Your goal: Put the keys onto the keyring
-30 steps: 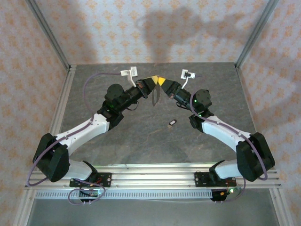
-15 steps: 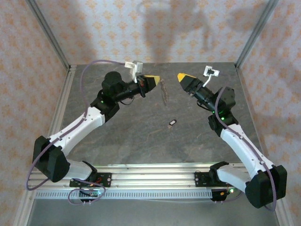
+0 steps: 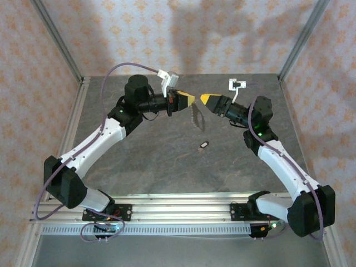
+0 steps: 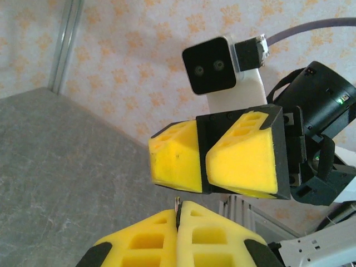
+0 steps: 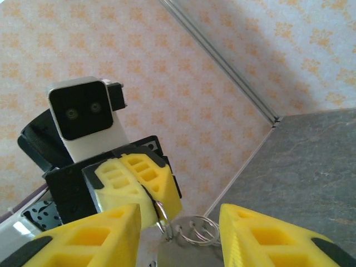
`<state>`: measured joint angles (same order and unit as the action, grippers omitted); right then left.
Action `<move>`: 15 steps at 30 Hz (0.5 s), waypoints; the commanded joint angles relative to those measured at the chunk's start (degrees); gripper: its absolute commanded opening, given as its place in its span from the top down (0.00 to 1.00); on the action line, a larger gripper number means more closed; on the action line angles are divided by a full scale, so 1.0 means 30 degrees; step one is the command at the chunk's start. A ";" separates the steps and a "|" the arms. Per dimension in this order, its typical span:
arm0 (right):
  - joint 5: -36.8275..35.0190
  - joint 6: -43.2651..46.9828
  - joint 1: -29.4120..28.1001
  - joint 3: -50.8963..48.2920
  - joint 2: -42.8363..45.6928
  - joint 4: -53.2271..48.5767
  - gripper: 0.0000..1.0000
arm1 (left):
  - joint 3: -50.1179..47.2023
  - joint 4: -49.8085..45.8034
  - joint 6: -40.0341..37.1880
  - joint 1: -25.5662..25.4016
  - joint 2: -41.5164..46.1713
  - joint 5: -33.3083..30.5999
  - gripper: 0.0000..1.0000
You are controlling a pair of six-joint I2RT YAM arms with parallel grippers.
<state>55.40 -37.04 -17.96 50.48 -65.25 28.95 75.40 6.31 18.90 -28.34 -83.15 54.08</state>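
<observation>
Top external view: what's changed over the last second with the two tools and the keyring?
The tools' tips were together, then the right tool pulled away to the right and has now come back close to the left tool, its jaws apart. The left tool kept its grip on the keyring, which hangs below it. The key lies in the same spot on the table.

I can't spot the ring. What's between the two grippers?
The keyring. It hangs from the shut left gripper, just in front of the open right gripper. The top view shows it, and so does the right wrist view.
</observation>
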 commanded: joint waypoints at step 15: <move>0.0552 -0.0128 -0.1158 0.0547 -0.0703 0.2075 0.73 | 0.1294 0.0213 -0.0263 0.0117 -0.0216 0.1271 1.00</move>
<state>56.42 -37.47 -20.88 50.50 -67.13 31.44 76.90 5.74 18.92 -28.34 -83.55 55.77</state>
